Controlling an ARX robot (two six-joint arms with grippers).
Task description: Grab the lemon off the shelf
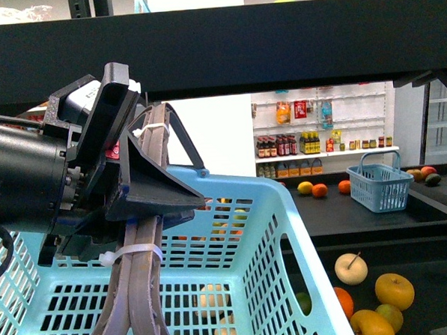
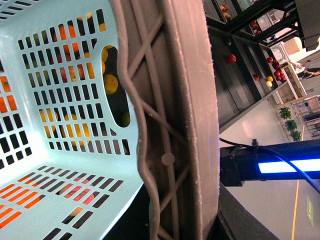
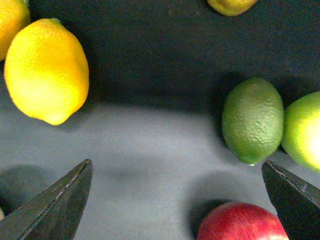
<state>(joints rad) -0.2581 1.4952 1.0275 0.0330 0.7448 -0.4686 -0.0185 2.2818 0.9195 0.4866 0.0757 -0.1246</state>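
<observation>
The right gripper [image 3: 177, 167] is hovering wide open and empty. The lemon [image 3: 46, 70] is lying outside its jaws, beyond one fingertip, seemingly pointing along the approach.

Shelf [image 1: 217, 48], basket handle [image 2: 195, 100], red apple [image 3: 240, 225] cropped by frame edges.

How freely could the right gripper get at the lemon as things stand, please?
Probably yes. The right gripper is open above bare shelf, and nothing lies between it and the lemon. It sits off to one side of the gap, though, so a shift seems needed first.
</observation>
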